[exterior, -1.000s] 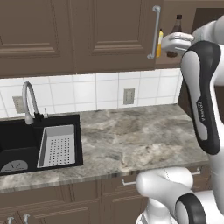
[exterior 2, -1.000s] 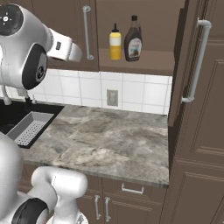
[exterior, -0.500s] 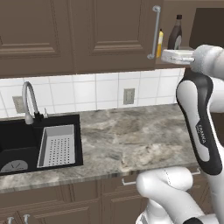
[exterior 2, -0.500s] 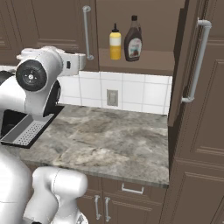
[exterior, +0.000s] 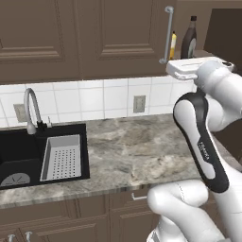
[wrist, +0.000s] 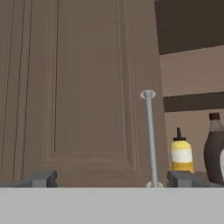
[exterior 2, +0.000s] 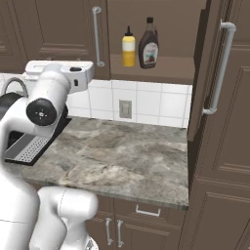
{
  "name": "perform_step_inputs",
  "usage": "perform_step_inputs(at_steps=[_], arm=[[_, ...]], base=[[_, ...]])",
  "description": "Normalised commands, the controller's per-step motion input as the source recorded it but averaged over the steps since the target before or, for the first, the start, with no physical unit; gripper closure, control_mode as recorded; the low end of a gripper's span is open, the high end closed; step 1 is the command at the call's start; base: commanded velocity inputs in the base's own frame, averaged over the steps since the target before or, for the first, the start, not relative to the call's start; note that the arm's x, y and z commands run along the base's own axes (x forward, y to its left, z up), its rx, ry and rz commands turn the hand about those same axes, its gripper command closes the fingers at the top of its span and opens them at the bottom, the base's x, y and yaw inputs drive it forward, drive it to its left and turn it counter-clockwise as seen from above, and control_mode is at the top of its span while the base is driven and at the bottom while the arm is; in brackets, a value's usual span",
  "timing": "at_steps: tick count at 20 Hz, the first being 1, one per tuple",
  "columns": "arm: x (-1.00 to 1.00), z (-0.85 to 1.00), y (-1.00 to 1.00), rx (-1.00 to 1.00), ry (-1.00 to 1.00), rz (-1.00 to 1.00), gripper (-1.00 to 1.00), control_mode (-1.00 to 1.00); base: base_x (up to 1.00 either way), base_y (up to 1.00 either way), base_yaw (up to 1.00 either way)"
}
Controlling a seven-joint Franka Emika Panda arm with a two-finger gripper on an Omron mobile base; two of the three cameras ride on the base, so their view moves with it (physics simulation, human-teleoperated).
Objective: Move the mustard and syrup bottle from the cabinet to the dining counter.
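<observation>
At the bottom of the hand view the gripper [wrist: 111, 178] stands wide open, holding nothing. Beyond it, a panelled brown cabinet [wrist: 87, 87] door with a long upright silver handle [wrist: 150, 135]. At lower right, on the open shelf, the yellow mustard [wrist: 181, 154] stands beside the dark, rounded syrup bottle [wrist: 215, 151].

Inside the dark brown cabinet [exterior 2: 161, 29], a yellow mustard [exterior 2: 129, 47] stands beside the dark brown, pale-labelled syrup bottle [exterior 2: 148, 45], above white tiles [exterior 2: 156, 103] and a grey-brown marbled bench [exterior 2: 117, 158].
</observation>
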Motion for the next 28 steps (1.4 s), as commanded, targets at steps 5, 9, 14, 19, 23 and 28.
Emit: perform_step_inputs(at_steps=[5,9,14,19,23,28], arm=[[0.38,0.09,0.02,-0.02,-0.14,0.0,-1.0,-1.0],[0.44,0.13,0.0,-0.02,-0.1,-0.01,-1.0,-1.0],[0.37,0.06,0.0,-0.02,-0.08,-0.02,-1.0,-1.0],[0.23,0.04,-0.03,-0.01,-0.07,-0.03,-1.0,-1.0],[0.08,0.14,-0.19,0.0,-0.07,-0.06,-1.0,-1.0],[0.09,0.12,-0.18,0.0,-0.03,-0.06,-1.0,-1.0]], base=[[0.0,0.0,0.0],[0.0,0.0,0.0],[0.0,0.0,0.0],[0.0,0.0,0.0],[0.0,0.0,0.0],[0.0,0.0,0.0]])
